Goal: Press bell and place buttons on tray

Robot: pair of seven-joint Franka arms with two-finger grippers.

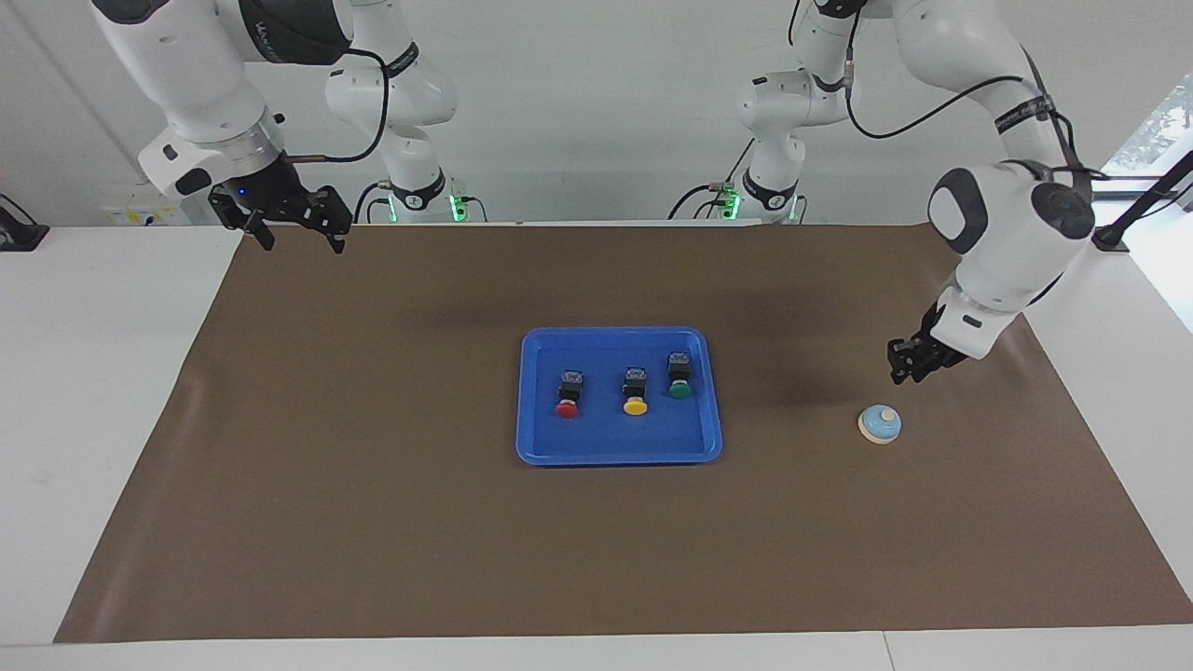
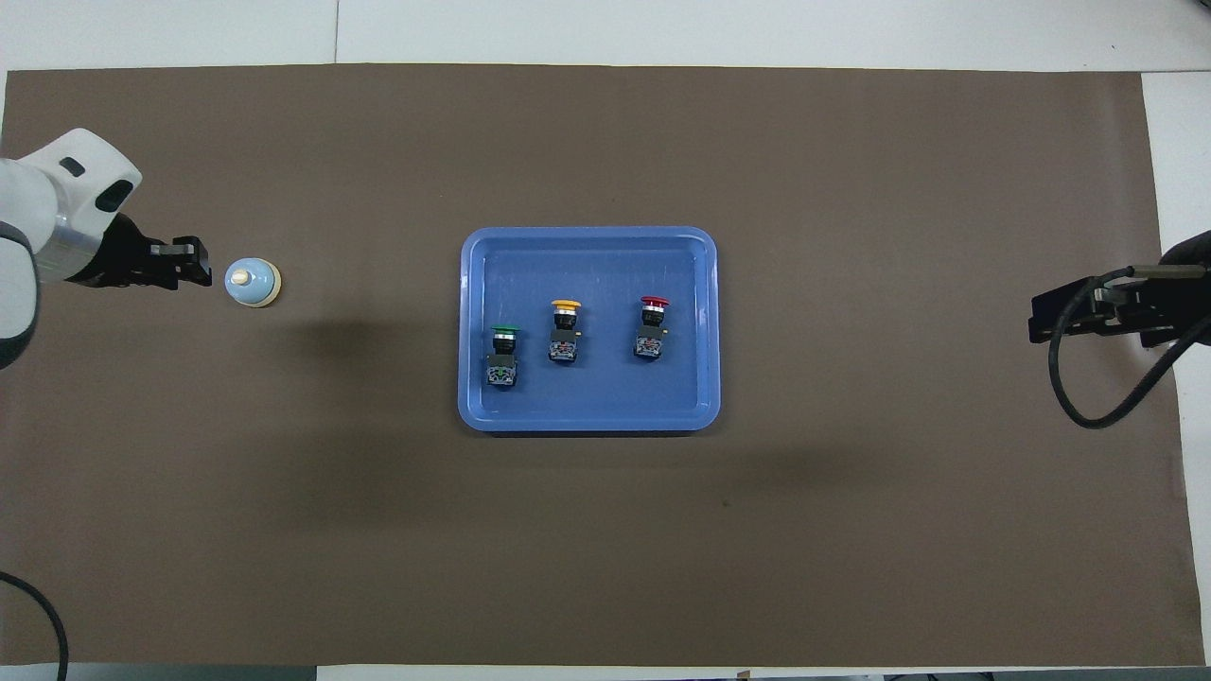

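Note:
The light-blue bell (image 1: 880, 424) sits on the brown mat toward the left arm's end of the table; it also shows in the overhead view (image 2: 253, 283), its cream knob uncovered. My left gripper (image 1: 899, 375) hangs partly open, raised well above the mat beside the bell, clear of it; the overhead view (image 2: 197, 274) shows a small gap between them. The blue tray (image 1: 615, 457) (image 2: 587, 423) lies mid-table. In it lie the red button (image 1: 569, 395) (image 2: 651, 326), the yellow button (image 1: 635, 391) (image 2: 564, 331) and the green button (image 1: 678, 376) (image 2: 502, 355). My right gripper (image 1: 303, 244) (image 2: 1037, 322) waits open, raised over the mat's edge at its own end.
The brown mat (image 1: 373, 513) covers most of the white table (image 1: 93, 419). A black cable loop (image 2: 1088, 397) hangs from the right arm over the mat.

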